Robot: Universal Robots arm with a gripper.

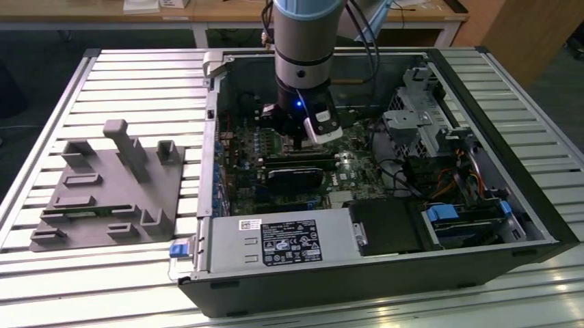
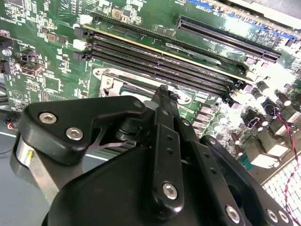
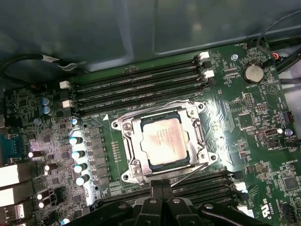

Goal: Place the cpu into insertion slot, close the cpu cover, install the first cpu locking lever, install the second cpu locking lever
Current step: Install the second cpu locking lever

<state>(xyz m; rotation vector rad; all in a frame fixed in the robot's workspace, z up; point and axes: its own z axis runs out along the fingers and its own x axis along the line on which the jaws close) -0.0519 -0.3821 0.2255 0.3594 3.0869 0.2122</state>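
Note:
The cpu (image 3: 162, 141), a pale square chip, lies in the insertion slot (image 3: 195, 113) on the green board. The silvery cpu cover (image 3: 130, 149) lies flat around it as a frame. A thin wire locking lever (image 3: 193, 172) runs slanted along the socket's edge nearest my fingertips. My gripper (image 3: 162, 187) is shut, its two black fingers pressed together just beside that edge with nothing seen between them. In the second wrist view my gripper (image 2: 163, 92) points at the socket rim (image 2: 113, 81). In the exterior view my gripper (image 1: 301, 142) hangs low inside the open computer case.
Long black memory slots (image 3: 136, 87) flank the socket on two sides. Upright capacitors (image 3: 77, 155) and a coin cell (image 3: 254, 73) stand nearby. The case holds a power supply (image 1: 283, 240) and a drive cage (image 1: 415, 123). A grey fixture (image 1: 109, 191) sits at the exterior view's left.

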